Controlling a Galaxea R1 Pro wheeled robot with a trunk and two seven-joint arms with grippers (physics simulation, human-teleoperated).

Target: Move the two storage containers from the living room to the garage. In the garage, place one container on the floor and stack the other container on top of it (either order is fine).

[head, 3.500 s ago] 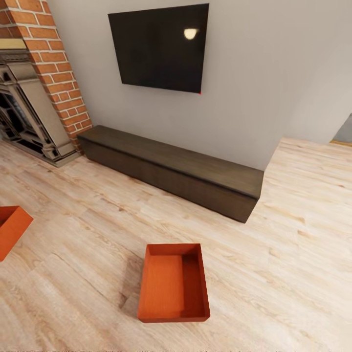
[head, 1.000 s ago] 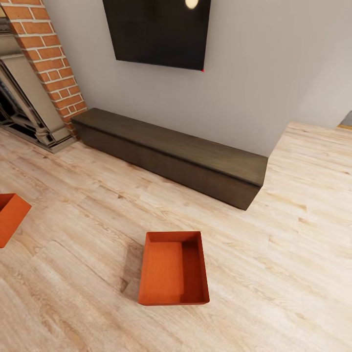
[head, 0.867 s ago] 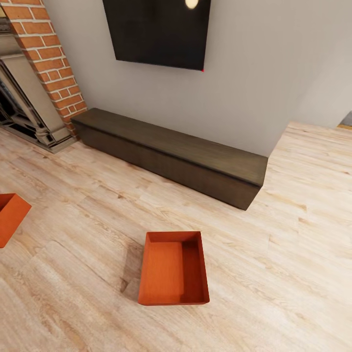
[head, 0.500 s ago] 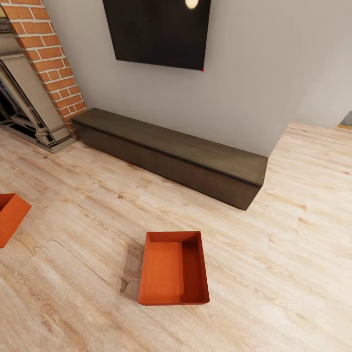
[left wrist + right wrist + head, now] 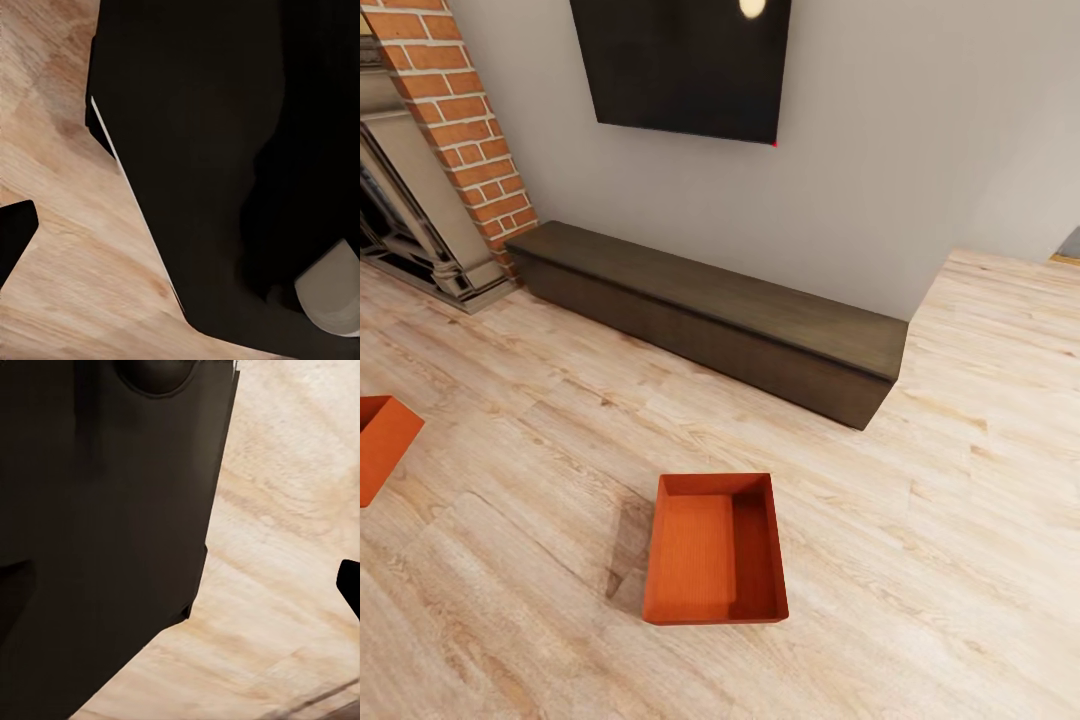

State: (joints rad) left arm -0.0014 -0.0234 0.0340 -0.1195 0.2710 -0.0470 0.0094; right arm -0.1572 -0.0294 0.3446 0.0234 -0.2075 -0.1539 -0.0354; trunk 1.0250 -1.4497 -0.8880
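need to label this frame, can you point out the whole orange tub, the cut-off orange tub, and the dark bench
whole orange tub (image 5: 695, 555), head view, on its ribbed inside bottom.
cut-off orange tub (image 5: 382, 447), head view, on its outer wall at the picture's left edge.
dark bench (image 5: 720, 300), head view, on its top surface.

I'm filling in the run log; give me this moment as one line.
room: living room | tub: on wood floor, ahead | second tub: at left edge | grasped: not visible | stage: pickup not begun

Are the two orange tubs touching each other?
Apart. The head view shows bare wood floor between the middle tub and the tub at the left edge.
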